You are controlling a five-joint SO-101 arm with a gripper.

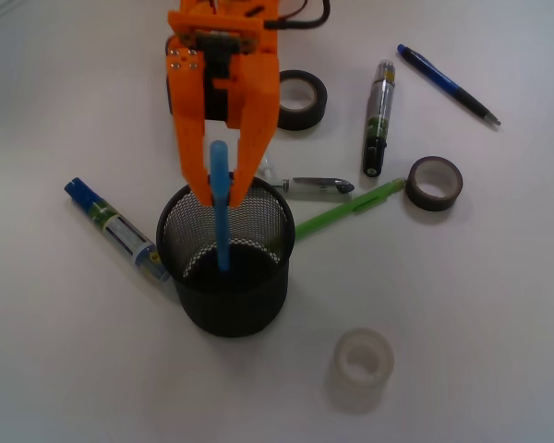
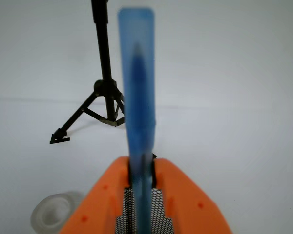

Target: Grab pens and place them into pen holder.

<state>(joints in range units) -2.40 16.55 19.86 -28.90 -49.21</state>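
- Your orange hand (image 1: 220, 196) is clamped on the light blue pen (image 1: 221, 208), holding it upright right over the pen holder (image 1: 226, 263).
- The pen's lower end reaches down inside the mesh cup; whether it touches the bottom is hard to tell from the front view.
- In the wrist view the pen (image 2: 138, 112) rises blurred between the two orange fingers (image 2: 105, 195), mesh showing beneath.
- On the desk (image 1: 480, 314), the green pen (image 1: 351, 208) lies just right of the cup, with the silver pen (image 1: 319, 185) above it.
- The dark blue pen (image 1: 448, 84) lies far right, well apart.
- You also have a clear tape roll (image 1: 361, 367) near the cup's front.
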